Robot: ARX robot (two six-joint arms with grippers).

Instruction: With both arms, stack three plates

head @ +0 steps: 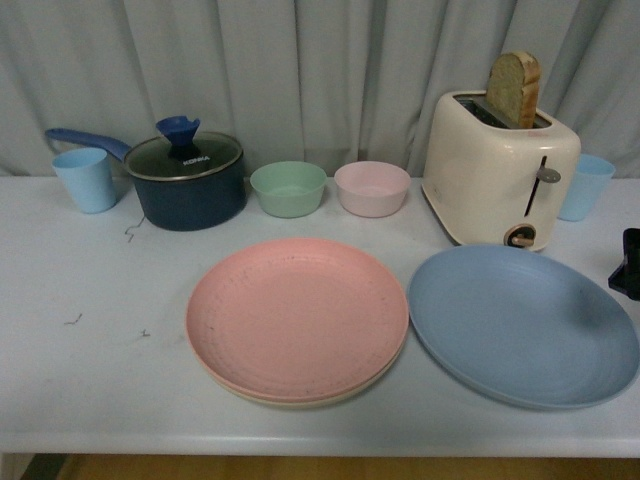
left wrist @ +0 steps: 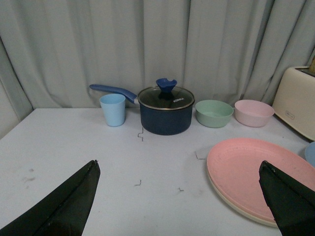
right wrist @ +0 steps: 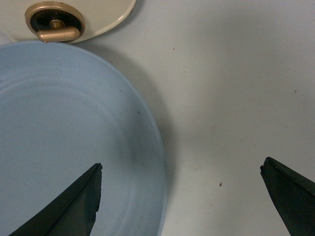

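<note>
The pink plate (head: 297, 317) lies on top of the cream plate (head: 300, 398) at the table's middle front; only the cream rim shows beneath it. To its right the light blue plate (head: 523, 324) lies flat by itself. My right gripper (right wrist: 180, 169) hangs open above the blue plate's rim (right wrist: 156, 147), one finger over the plate and one over bare table; a black part of it (head: 627, 264) shows at the front view's right edge. My left gripper (left wrist: 178, 167) is open and held level, high up, facing the pot and bowls, holding nothing.
Along the back stand a light blue cup (head: 84, 179), a dark blue lidded pot (head: 190, 178), a green bowl (head: 288, 188), a pink bowl (head: 372, 187), a cream toaster (head: 497, 170) with a bread slice, and another blue cup (head: 584, 186). The table's front edge (head: 300, 442) is close to the plates.
</note>
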